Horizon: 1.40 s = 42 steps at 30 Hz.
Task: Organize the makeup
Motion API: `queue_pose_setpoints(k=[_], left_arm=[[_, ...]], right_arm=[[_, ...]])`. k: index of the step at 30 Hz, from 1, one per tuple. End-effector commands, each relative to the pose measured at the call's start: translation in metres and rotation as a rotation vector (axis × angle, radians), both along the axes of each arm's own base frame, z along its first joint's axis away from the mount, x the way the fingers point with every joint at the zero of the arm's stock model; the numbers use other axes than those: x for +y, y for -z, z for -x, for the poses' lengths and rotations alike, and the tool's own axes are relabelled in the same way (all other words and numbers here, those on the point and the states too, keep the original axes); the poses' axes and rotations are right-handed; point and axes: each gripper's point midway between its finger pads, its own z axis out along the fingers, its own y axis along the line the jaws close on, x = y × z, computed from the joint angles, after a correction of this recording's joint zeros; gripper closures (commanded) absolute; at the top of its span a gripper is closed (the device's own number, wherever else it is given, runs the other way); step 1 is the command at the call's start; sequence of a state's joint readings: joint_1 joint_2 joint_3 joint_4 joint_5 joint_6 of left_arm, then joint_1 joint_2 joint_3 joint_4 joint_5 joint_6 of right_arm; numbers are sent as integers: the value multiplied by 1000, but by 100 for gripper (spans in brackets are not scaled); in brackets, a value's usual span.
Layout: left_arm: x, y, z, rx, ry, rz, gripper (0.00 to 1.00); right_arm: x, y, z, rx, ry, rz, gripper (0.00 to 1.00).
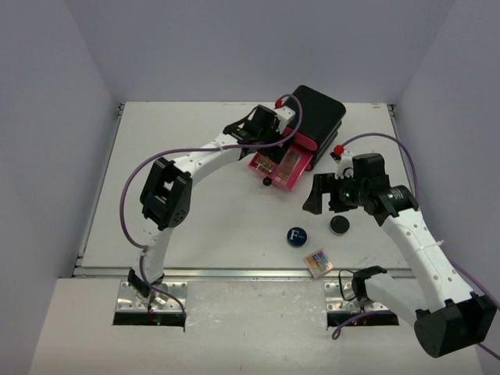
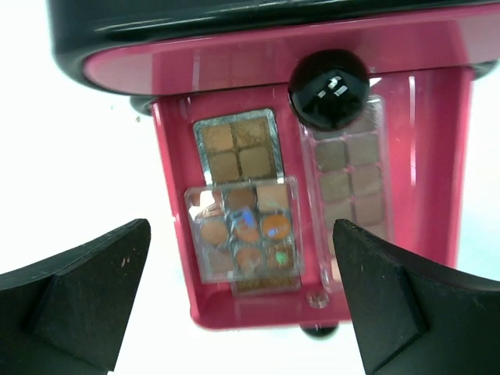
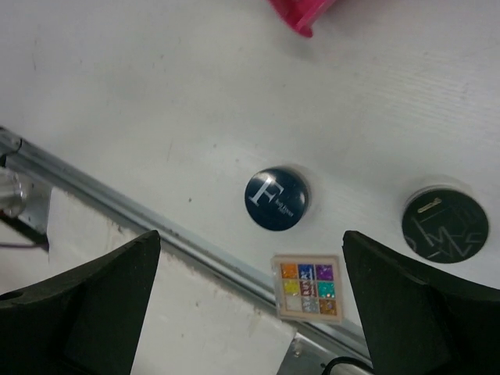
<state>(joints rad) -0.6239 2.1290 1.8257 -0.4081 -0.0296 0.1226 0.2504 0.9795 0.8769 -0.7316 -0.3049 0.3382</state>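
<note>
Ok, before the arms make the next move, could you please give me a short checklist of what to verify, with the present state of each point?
1. Left end effector open and empty: ok; it is over the drawer.
2. Pink drawer pulled out: ok; the brown palette, clear-cased palette and long palette lie inside.
3. Right end effector open and empty: ok.
4. Blue compact free to grasp: ok; it is apart from the black compact and the multicoloured palette.
5. Multicoloured palette fully on the table: cannot tell; it lies right at the near edge.
6. Room in the drawer for the compacts: cannot tell.
</note>
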Motion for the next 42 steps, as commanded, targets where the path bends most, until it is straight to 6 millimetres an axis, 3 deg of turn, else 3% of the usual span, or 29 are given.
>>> queue_pose_setpoints(k=[1, 5, 10, 14, 16, 19, 22, 28, 31, 36, 42], left_arm=[[7, -86, 21, -109, 10, 95, 0], [24, -101, 43, -122, 25, 91, 0], [44, -96, 58, -122, 36, 59, 0], [58, -92, 59, -133, 25, 53, 0], [61, -93, 58, -143, 25, 52, 0], [66, -97, 53, -165, 20, 50, 0], [65, -101, 51, -172, 39, 76, 0], [61, -99, 52, -158, 67, 108, 0], [58, -97, 53, -152, 79, 118, 0], [57, -92, 50, -148, 81, 116, 0], [57, -86, 52, -129, 85, 113, 0]], right_arm=[[19, 23, 46, 119, -243, -73, 1], [5, 47, 43, 95, -270, 120, 1], [-4, 73, 44, -8, -421, 285, 1], [12, 83, 57, -35, -555, 203, 1], [9, 87, 51, -46, -549, 248, 1], [-9, 88, 22, -51, -308, 388, 1], [-5, 71, 18, 30, -4, 266, 1], [-52, 94, 63, 258, 472, 308, 1], [-72, 96, 88, 376, 746, 326, 1], [-64, 110, 122, 599, 971, 264, 1], [-46, 125, 115, 642, 1153, 69, 1]])
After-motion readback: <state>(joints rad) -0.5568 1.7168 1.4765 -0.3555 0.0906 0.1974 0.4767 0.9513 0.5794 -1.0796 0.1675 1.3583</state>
